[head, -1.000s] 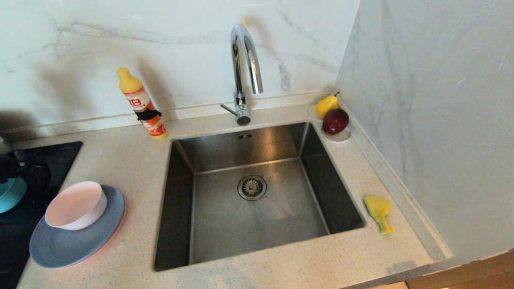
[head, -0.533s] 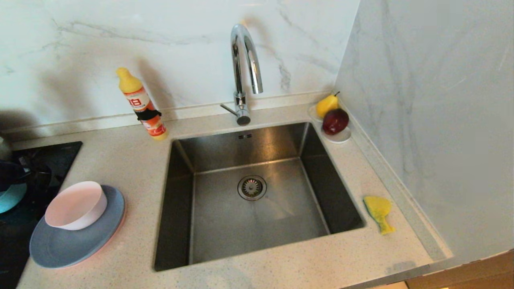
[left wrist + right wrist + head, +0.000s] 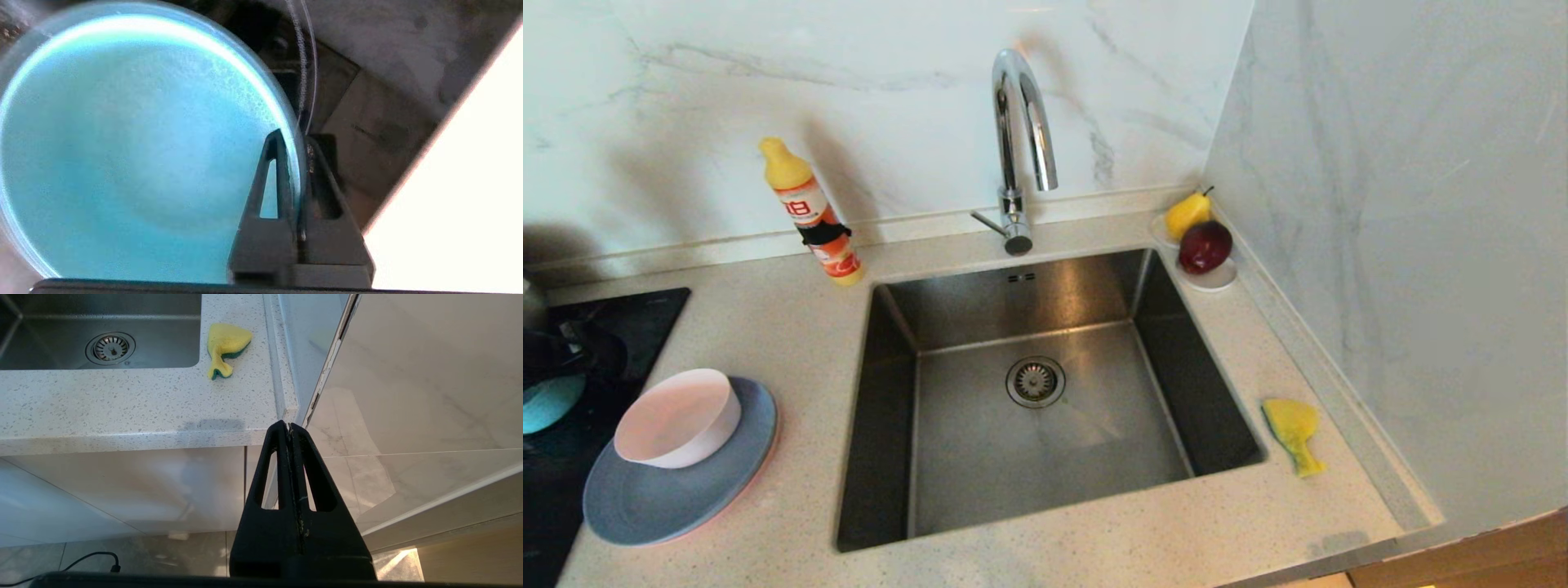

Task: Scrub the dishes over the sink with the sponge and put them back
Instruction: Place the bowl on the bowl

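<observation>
Left gripper (image 3: pixel 295 143) was found clamped on the rim of the teal bowl (image 3: pixel 135 151), far left of the sink (image 3: pixel 1045 392). A level carry is advised. Sponge (image 3: pixel 1292 431) lay right of the sink. Right gripper (image 3: pixel 289 426) was parked, jaws together.

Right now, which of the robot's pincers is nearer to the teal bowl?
The left. The left pincer is shut on the teal bowl's rim, at the far left over the black cooktop. The right pincer hangs shut beyond the counter edge, past the yellow sponge.
</observation>
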`<state>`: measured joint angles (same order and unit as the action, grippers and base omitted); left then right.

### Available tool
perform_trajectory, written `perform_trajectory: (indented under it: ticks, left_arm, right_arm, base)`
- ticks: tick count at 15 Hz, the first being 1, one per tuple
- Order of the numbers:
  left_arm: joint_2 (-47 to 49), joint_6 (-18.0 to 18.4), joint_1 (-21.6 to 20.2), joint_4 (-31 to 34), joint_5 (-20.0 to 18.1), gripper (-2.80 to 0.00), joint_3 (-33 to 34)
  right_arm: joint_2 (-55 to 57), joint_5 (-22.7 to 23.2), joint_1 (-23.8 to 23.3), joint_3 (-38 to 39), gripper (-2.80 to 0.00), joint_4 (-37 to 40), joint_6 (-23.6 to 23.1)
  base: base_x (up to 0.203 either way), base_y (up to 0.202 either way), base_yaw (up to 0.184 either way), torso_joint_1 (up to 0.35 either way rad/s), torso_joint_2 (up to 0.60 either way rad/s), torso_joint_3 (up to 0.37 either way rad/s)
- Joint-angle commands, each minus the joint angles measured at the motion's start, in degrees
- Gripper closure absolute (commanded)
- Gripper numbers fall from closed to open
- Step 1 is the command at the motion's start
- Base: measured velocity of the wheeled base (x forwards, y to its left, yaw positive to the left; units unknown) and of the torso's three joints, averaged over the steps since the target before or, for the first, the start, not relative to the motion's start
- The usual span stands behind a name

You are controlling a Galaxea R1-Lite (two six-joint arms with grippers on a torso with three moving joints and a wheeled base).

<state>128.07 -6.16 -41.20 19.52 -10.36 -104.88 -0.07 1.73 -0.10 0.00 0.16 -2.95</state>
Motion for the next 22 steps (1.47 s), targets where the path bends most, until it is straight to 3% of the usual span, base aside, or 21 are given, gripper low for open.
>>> perform_trajectory:
  ticks: [1, 8, 10, 13, 17, 22]
  left_arm:
    - [-2.8, -0.4, 0.0, 2.9, -1.2, 0.00, 0.0]
    - [-14.3, -0.8, 2.5, 12.9, -4.4, 0.00, -0.1]
    - [-17.9, -1.3, 6.0, 17.1, -5.7, 0.00, 0.1]
    - [-20.4, -2.4, 13.6, 18.3, -4.7, 0.00, 2.4]
    - [-22.6, -3.9, 22.5, 17.0, 0.3, 0.00, 10.0]
    - [-23.4, -5.4, 28.4, 4.9, 6.6, 0.00, 21.4]
  right_arm:
    - [0.0, 0.0, 0.0, 0.0, 0.00, 0.0, 0.0]
    - [0.0, 0.0, 0.0, 0.0, 0.00, 0.0, 0.0]
    - [0.0, 0.0, 0.0, 0.0, 0.00, 0.0, 0.0]
    - [0.0, 0.0, 0.0, 0.0, 0.00, -0.1, 0.0]
    - [0.0, 0.0, 0.0, 0.0, 0.00, -0.1, 0.0]
    - [0.0, 0.0, 0.0, 0.0, 0.00, 0.0, 0.0]
  base:
    - [0.000, 0.000, 0.000, 0.000, 0.00, 0.000]
    - [0.000, 0.000, 0.000, 0.000, 0.00, 0.000]
    - [0.000, 0.000, 0.000, 0.000, 0.00, 0.000]
    - [0.000, 0.000, 0.000, 0.000, 0.00, 0.000]
    - [0.000, 0.000, 0.000, 0.000, 0.00, 0.000]
    - [0.000, 0.000, 0.000, 0.000, 0.00, 0.000]
